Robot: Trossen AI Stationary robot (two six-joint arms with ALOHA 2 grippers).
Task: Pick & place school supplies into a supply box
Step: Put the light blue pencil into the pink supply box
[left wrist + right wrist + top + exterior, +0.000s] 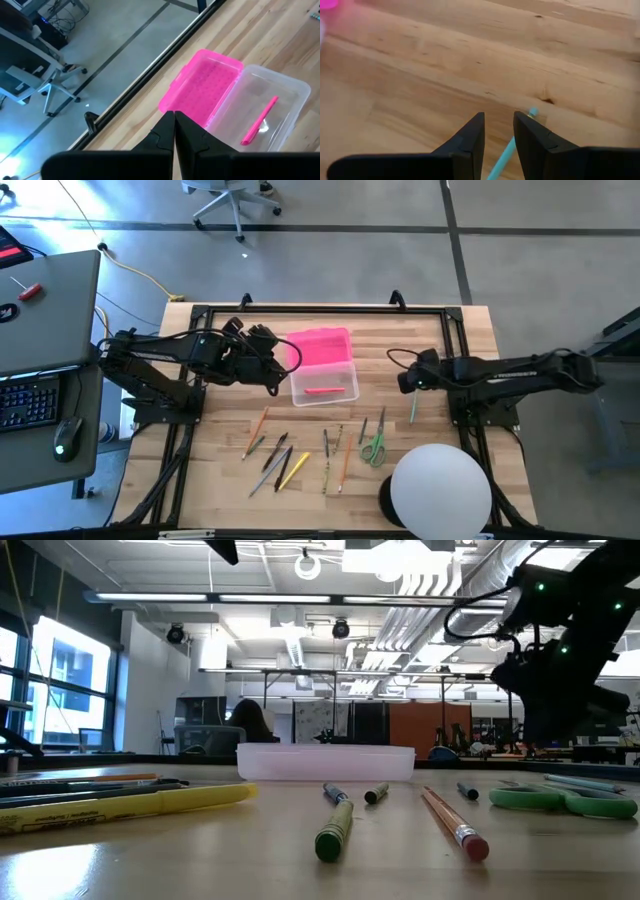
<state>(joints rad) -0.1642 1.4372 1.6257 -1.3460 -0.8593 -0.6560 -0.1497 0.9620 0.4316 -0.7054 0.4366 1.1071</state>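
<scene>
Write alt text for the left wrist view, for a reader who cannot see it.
The left end effector, fingers together and empty, hangs above a clear supply box whose bright pink lid lies open beside it. One pink pen lies inside the box, which sits on a wooden table.

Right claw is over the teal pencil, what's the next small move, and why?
Probably lower the right claw and shut it on the teal pencil: the pencil lies on the table between its parted fingers, not gripped. The open box holds only one pink pen.
</scene>
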